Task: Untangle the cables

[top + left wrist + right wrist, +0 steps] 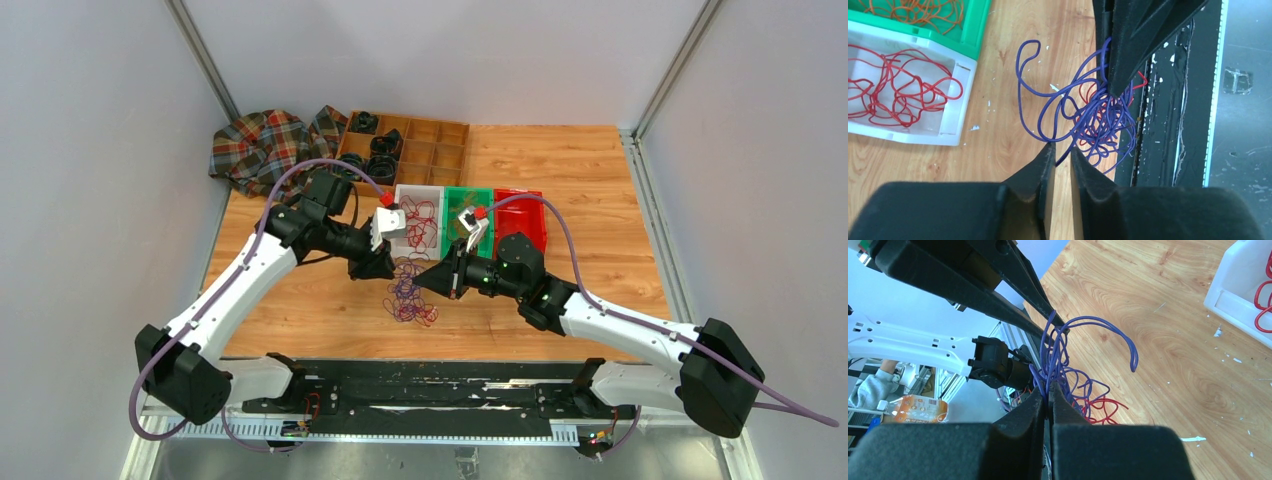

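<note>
Your right gripper [1049, 392] is clamped tight on purple strands of the cables [1098, 120], a knot of thin purple and red wire hanging over the desk [998, 125] near its front edge. Your left gripper [1062, 149] stands a crack open, with one purple strand running between its tips. Beyond, red loops [898, 95] lie in the white bin [955, 120] and orange loops [918, 10] in the green bin [975, 30].
</note>
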`<state>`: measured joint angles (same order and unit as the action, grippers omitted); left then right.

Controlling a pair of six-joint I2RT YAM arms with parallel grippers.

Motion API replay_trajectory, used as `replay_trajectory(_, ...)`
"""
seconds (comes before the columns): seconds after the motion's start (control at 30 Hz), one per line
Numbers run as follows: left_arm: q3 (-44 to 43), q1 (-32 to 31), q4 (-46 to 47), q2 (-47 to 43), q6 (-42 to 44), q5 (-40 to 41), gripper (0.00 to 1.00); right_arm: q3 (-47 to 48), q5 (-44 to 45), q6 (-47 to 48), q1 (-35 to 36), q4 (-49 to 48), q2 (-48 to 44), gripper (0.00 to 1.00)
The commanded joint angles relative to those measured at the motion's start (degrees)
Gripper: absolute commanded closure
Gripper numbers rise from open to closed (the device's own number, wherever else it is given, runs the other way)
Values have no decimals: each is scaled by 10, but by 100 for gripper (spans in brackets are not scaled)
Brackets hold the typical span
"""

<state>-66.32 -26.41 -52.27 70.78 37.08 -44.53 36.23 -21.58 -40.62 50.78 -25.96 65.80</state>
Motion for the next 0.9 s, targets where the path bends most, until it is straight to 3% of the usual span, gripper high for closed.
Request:
replay_trajectory(0.0,-17,1,18,-12,-14,17,84,11,-5,-2,-2,-22,-3,99)
replay_trajectory(0.2,-29,1,23,-33,-45,96,99,3,13,-2,-2,-11,-6,99)
replay_trajectory(0.47,-72,1,23,-56,-91,158,99,-7,49,17,-2,30,-5,95)
replay_trajectory(0.73,-141,1,24,-60,-124,205,99,-2,133,69,1,156,1,90)
replay_trajectory(0.87,-168,1,24,-61,-131,207,99,19,200,102,4,237,-7,69)
